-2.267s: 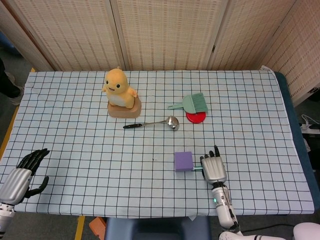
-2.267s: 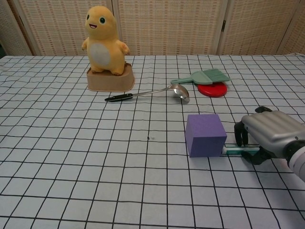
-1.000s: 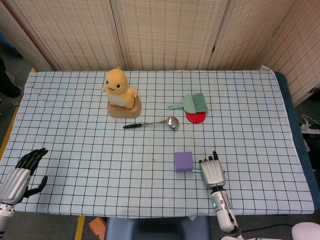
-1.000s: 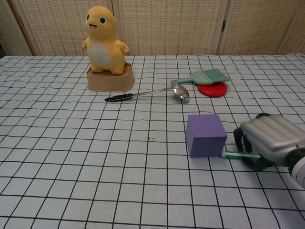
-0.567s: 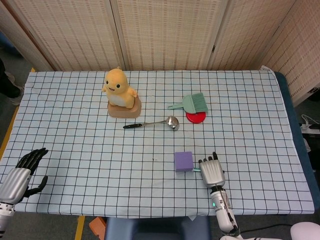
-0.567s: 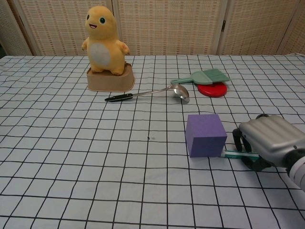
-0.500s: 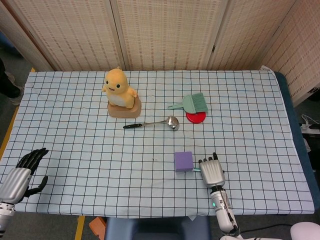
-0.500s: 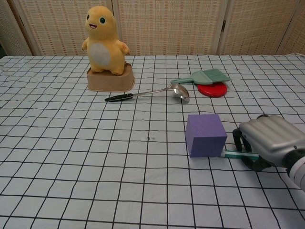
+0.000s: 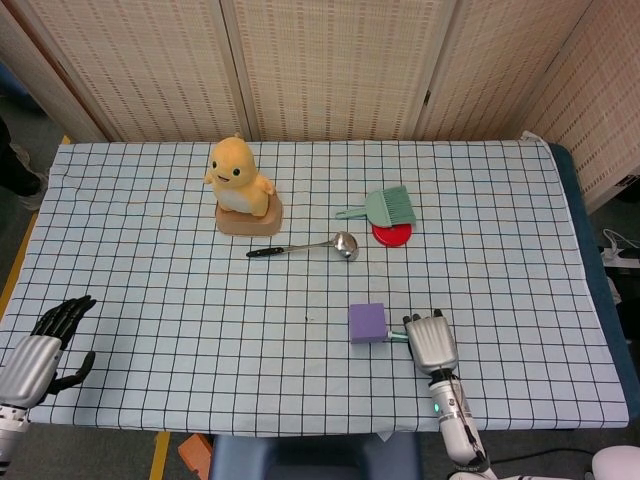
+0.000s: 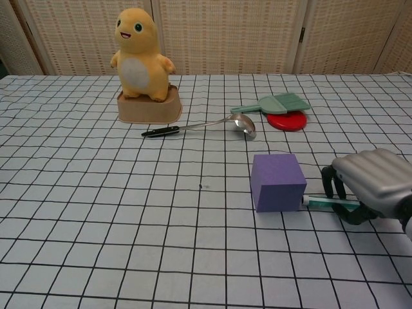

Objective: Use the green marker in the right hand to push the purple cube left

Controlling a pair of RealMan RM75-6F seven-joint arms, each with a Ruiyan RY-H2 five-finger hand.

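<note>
Since the earlier frame we note our right robot hand [image 10: 370,185] drawn slightly right, gripping the green marker [image 10: 325,202] whose tip sits by the purple cube's near right corner, so we should press low and level leftward.

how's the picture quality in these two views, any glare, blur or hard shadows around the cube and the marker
Head view: even, soft light, sharp, no glare; the cube casts barely any shadow. Chest view: also sharp, with only a faint shadow under the cube and the right hand; the marker reads clearly, and the hand is cut off by the right frame edge.
</note>
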